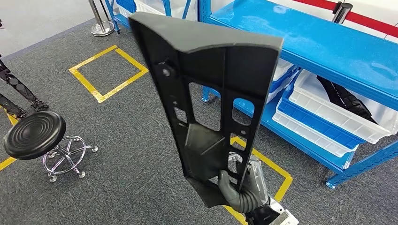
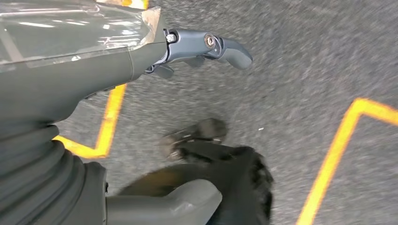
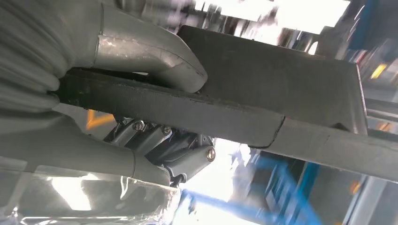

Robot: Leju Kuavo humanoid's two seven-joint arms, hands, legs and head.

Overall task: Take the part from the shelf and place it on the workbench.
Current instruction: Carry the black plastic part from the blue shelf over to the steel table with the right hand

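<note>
Long black moulded part [image 1: 211, 93] with ribs and rectangular cut-outs, held upright above grey carpet [image 1: 117, 164] beside blue shelf [image 1: 328, 51], lower end clamped by right hand [image 1: 241, 187], left hand [image 2: 206, 47] empty, fingers apart.

I read this as a factory or warehouse training floor. I see blue steel shelving [image 1: 328, 44] loaded with white and blue plastic bins [image 1: 338, 112], grey industrial carpet [image 1: 117, 154] marked with yellow tape squares [image 1: 109, 72] (position markers, by the look of them), a black round stool on a chrome wheeled base [image 1: 35, 136], and a stanchion post [image 1: 101, 21].
</note>
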